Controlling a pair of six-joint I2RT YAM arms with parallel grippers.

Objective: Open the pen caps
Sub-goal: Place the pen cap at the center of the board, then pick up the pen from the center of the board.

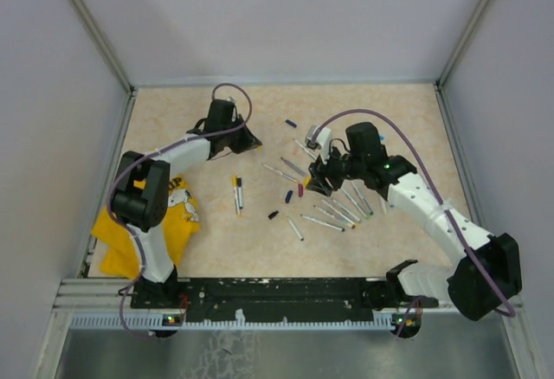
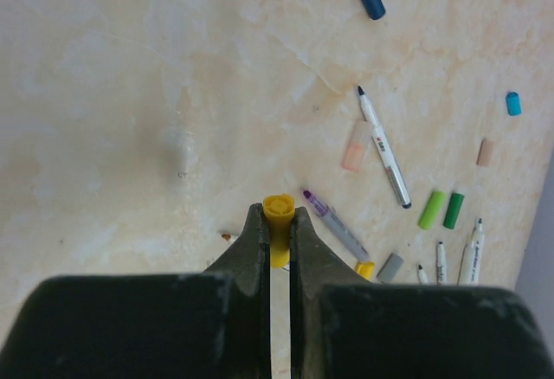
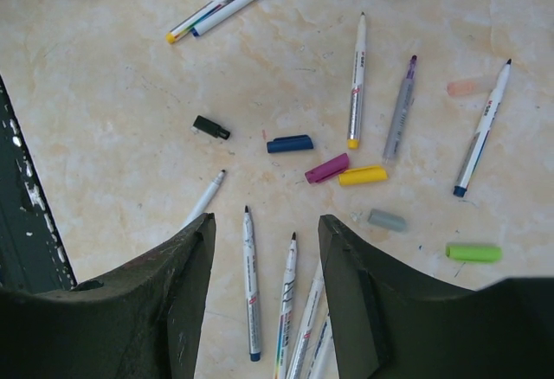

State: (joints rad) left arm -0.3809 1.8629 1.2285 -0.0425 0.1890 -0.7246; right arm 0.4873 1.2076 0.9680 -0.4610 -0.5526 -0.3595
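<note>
The left claw (image 2: 278,217) is the closest thing in its wrist view. It's pinched tight on a yellow pen (image 2: 279,208) cap. One end of it pokes out just past the tips.

Everything else I'll place off the right claw (image 3: 267,288). It's about half spread and gripping nothing, hanging over the counter (image 3: 104,76) with its tips aimed at the scatter. Two uncapped pens (image 3: 251,297) lie right in the gap between its fingers, nibs pointing away from it. A couple more barrels crowd against the inside of one finger, and another uncapped one lies just outside the other finger.

Just past the right claw's tips are the loose caps. A dark blue cap (image 3: 289,144) sits straight ahead, then a magenta cap (image 3: 326,169) with a yellow cap (image 3: 362,175) just beside it. A grey cap (image 3: 387,220) is near one fingertip and a green cap (image 3: 473,253) is further out on that same side. A black cap (image 3: 211,127) is ahead on the opposite side.

Further from the right claw, three more uncapped pens lie roughly parallel. Farthest out, two capped pens (image 3: 227,3) lie side by side, touching.

From the top view, the left claw is well apart from the right claw, across the scatter. A yellow cloth (image 1: 164,223) lies further off still, at the counter's edge.
</note>
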